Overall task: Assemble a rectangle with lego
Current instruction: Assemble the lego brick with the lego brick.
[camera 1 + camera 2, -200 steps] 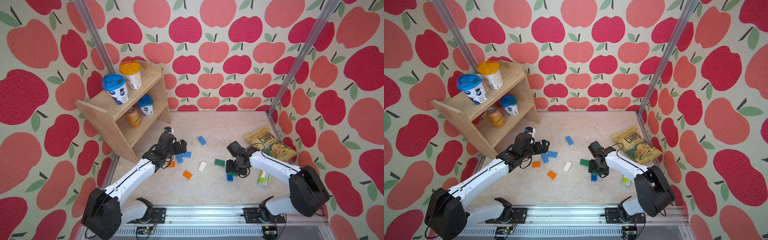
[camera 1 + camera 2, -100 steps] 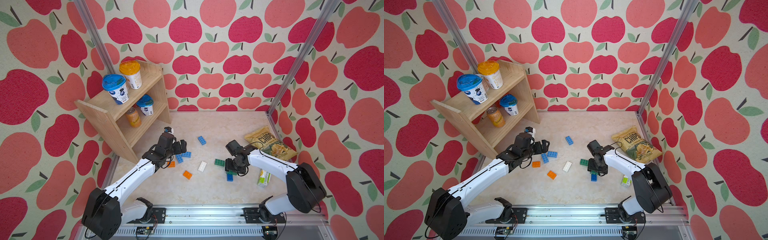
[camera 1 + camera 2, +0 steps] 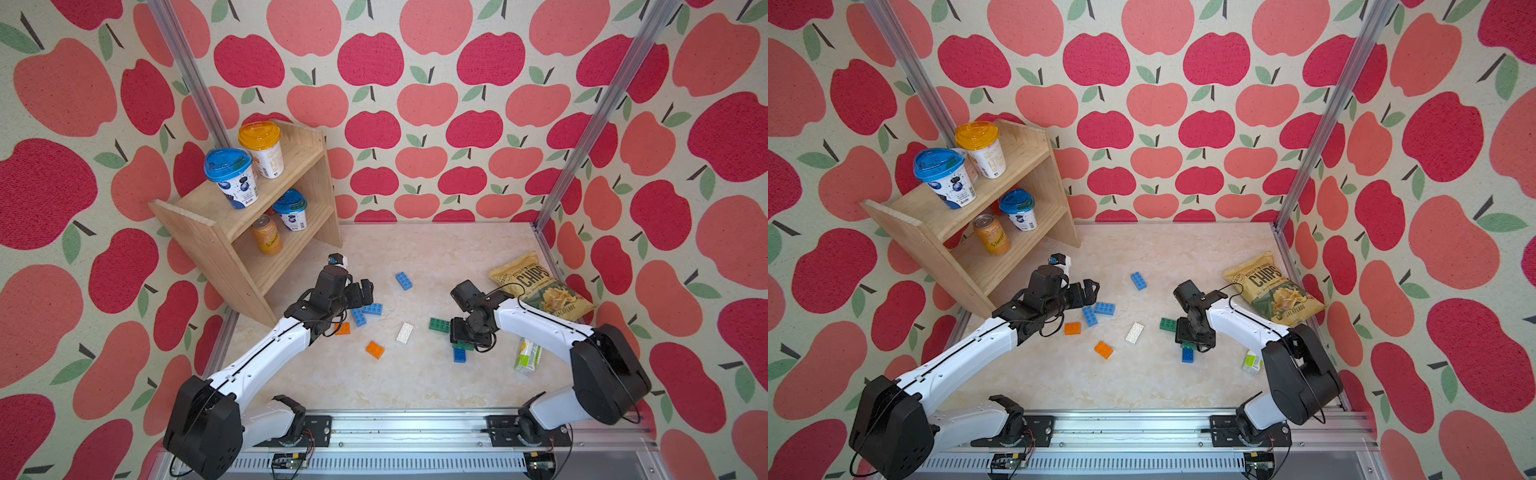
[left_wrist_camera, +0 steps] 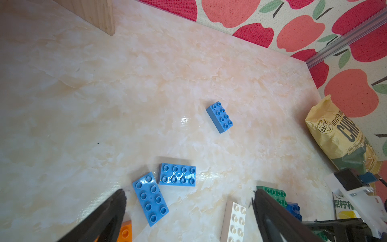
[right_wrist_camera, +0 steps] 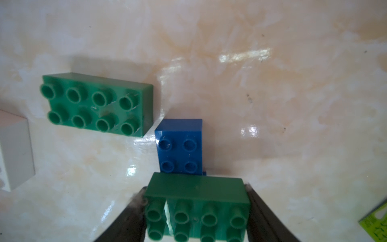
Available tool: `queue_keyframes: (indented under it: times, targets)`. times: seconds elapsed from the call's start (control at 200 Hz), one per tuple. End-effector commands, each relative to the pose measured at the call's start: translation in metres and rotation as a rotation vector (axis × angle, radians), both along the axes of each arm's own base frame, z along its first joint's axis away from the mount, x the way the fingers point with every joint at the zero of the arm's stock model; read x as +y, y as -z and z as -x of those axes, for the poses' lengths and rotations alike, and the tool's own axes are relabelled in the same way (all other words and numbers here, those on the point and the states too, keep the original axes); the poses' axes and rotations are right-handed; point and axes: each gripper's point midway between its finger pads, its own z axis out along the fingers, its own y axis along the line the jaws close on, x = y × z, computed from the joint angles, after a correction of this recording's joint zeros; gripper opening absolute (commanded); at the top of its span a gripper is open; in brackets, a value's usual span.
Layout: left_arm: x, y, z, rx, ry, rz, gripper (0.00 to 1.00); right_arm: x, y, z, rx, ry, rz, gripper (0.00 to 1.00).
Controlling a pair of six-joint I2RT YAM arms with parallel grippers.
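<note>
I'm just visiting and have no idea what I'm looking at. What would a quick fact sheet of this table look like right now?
Left fingers: open, empty, near two light-blue bricks
Right fingers: shut on the held green brick, over one end of a dark blue brick
Loose bricks: loose green brick, white brick, two orange bricks, lone light-blue brick
Other items: chips bag, wooden shelf, drink carton
Rectangle: not yet assembled

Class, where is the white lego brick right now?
In both top views the white brick lies flat mid-table, a green brick on its right-arm side, an orange brick just nearer the base rail.
</note>
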Motion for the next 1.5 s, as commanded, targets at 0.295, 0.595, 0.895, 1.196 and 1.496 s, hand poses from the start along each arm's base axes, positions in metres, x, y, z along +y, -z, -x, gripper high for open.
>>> queue_keyframes:
  times: [0.295,0.595,0.895,1.196,1.496]
  targets:
    - [-0.002,-0.008,-0.003,-0.025,0.000,0.008,0.97,-0.008,0.007,0.004,0.031,-0.039,0.070,0.46]
    - [0.001,-0.009,-0.001,-0.033,-0.010,0.003,0.97,-0.003,0.014,0.014,0.063,-0.066,0.107,0.46]
    - [0.002,-0.010,0.000,-0.036,-0.008,-0.001,0.97,-0.002,0.013,0.015,0.055,-0.041,0.092,0.46]
    - [0.002,-0.012,0.002,-0.039,-0.008,0.003,0.97,0.003,0.004,0.008,0.030,-0.019,0.078,0.47]
    - [0.003,-0.013,0.002,-0.043,-0.008,0.003,0.97,-0.001,0.019,0.017,0.078,-0.006,0.099,0.47]
